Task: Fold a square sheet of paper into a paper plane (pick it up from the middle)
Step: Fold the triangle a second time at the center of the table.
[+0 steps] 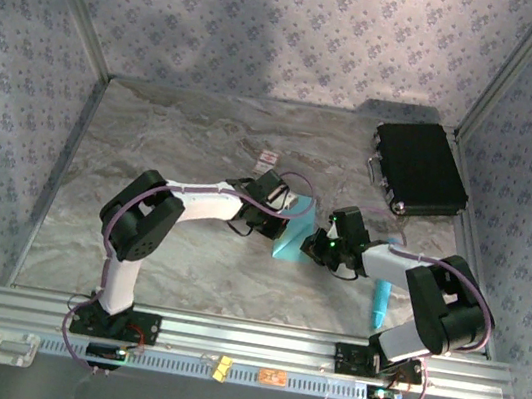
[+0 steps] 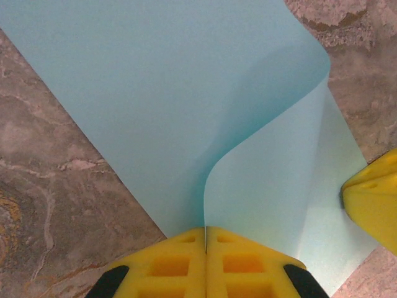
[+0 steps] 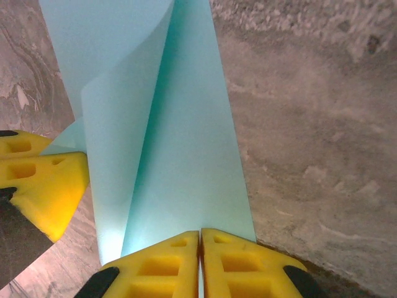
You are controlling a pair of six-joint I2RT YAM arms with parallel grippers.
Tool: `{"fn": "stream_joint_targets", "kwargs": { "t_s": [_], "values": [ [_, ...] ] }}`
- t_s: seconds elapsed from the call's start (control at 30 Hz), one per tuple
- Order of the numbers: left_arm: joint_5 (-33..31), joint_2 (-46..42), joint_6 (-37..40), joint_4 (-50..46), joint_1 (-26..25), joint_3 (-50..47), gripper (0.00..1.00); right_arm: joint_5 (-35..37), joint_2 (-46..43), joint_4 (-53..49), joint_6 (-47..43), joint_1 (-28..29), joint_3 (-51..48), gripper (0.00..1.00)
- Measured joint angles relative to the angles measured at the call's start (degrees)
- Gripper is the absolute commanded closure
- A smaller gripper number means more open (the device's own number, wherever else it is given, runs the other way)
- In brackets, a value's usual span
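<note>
The light-blue square sheet of paper point(image 1: 293, 236) lies mid-table between my two grippers, partly lifted and bent over itself in a soft curl. My left gripper point(image 2: 205, 230) is shut on one edge of the sheet point(image 2: 155, 93), whose flap curves up to the right. My right gripper point(image 3: 200, 233) is slightly open at another edge of the sheet point(image 3: 186, 155), which shows a long fold line. From above, the left gripper point(image 1: 285, 208) and the right gripper point(image 1: 318, 243) sit close together at the paper. Each wrist view catches the other gripper's yellow finger.
A slim cyan pen-like stick point(image 1: 381, 301) lies beside the right arm. A small white card with red marks point(image 1: 268, 159) lies behind the left gripper. A black case point(image 1: 419, 169) sits at the back right corner. Patterned walls enclose the marble tabletop point(image 1: 154, 141).
</note>
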Motion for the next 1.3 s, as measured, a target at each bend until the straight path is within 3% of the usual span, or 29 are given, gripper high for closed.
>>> {"fn": "stream_joint_targets", "kwargs": {
  "t_s": [0.67, 1.07, 1.3],
  "values": [
    [0.9, 0.2, -0.2, -0.8, -0.3, 0.8, 0.95, -1.0, -0.2, -3.2, -2.1, -0.9, 1.5, 0.85],
    [1.3, 1.0, -3.7, -1.5, -1.3, 0.9, 0.95, 0.1, -1.5, -1.8, 1.9, 3.4, 1.4, 0.86],
    [1.3, 1.0, -5.2, -2.1, -1.7, 1.1, 0.95, 0.9, -0.8, -2.1, 1.9, 2.2, 0.3, 0.88]
  ]
}}
